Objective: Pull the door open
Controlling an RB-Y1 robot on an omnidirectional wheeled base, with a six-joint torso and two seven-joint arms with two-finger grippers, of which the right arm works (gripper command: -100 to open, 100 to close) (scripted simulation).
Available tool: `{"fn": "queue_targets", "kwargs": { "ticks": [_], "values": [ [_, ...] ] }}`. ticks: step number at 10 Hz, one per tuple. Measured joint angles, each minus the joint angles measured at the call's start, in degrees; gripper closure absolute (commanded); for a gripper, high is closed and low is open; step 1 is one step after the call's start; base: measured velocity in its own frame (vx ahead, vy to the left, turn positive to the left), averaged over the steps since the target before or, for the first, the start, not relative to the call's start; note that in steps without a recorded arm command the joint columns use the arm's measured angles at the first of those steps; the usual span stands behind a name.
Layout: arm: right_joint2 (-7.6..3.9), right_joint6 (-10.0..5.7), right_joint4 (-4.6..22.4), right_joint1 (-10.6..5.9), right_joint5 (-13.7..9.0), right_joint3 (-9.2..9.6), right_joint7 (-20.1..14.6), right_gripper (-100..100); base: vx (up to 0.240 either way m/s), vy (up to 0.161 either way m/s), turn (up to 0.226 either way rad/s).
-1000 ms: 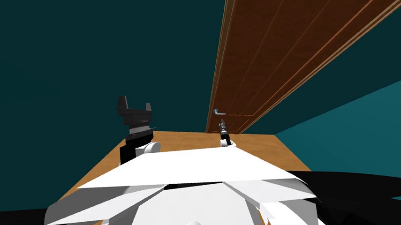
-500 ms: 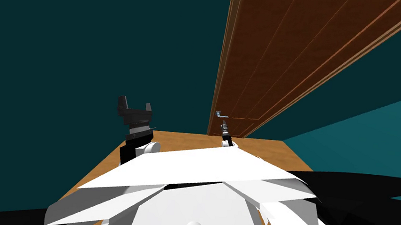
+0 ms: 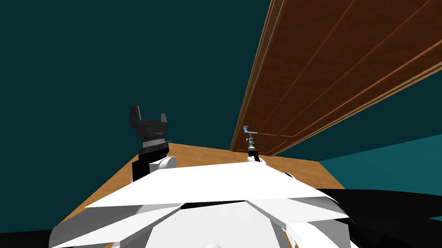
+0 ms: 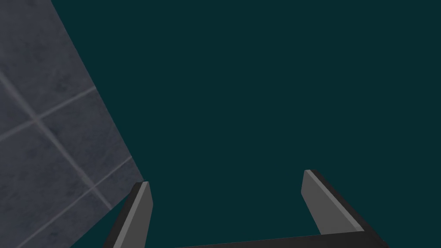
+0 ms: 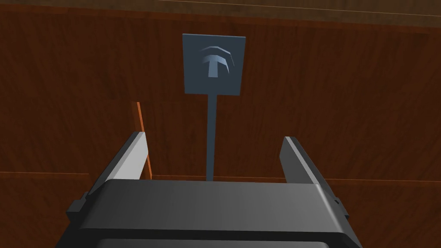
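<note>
right wrist: right gripper (image 5: 214,136) spread round handle lever (image 5: 211,125), untouched | head: brown door (image 3: 325,64) beside teal wall (image 3: 94,38) | left gripper (image 3: 150,113) spread, raised

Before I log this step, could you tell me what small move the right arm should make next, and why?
Probably shut the right gripper on the lever. Its fingers stand open on either side of the lever, not pressing it, in front of the brown door, so a pull now would likely slip off.
</note>
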Motion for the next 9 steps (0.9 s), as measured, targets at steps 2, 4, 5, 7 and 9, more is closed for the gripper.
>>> {"fn": "queue_targets", "kwargs": {
  "ticks": [2, 4, 5, 7, 9],
  "values": [
    [-1.81, -0.6, 0.6, 0.92, -0.5, -0.53, -1.6, -100, 0.175, -0.002, 0.112],
    [-3.18, -1.14, 0.5, 2.13, -0.9, -1.0, -2.8, -100, 0.188, -0.02, 0.111],
    [-3.74, -1.25, -0.2, 3.08, -1.1, -1.25, -3.3, -100, 0.083, -0.018, 0.028],
    [-3.76, -1.22, -0.3, 3.08, -1.1, -1.26, -3.3, 100, -0.019, 0.004, -0.017],
    [-3.78, -1.23, -0.2, 3.04, -1.1, -1.27, -3.3, 100, -0.024, 0.005, 0.004]
  ]
}}
